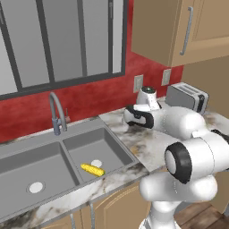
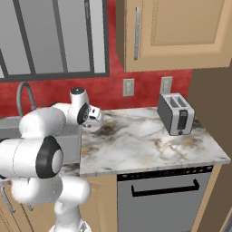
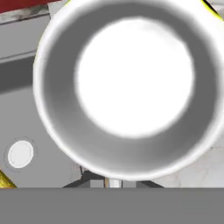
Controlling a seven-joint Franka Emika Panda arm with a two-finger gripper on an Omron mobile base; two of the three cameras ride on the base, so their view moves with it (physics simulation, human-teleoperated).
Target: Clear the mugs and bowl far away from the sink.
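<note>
The white mug (image 3: 131, 83), rim-on at frame centre, is pinched in the closed pincer (image 3: 113, 181); it should be carried level to the worktop (image 2: 149, 140) at right.

Kitchen: sink (image 1: 53, 163), toaster (image 2: 176, 114), marble counter (image 2: 145, 140), cabinets (image 2: 181, 34).

One sink (image 1: 53, 165), one corn cob (image 1: 92, 169), one toaster (image 2: 176, 114), one mug (image 3: 131, 87).

The arm (image 1: 188, 152) is glossy white, built of rounded, bulbous segments. Dark grey to black rings and round caps mark its joints. The wrist link (image 2: 86, 113) is white with a dark band.
</note>
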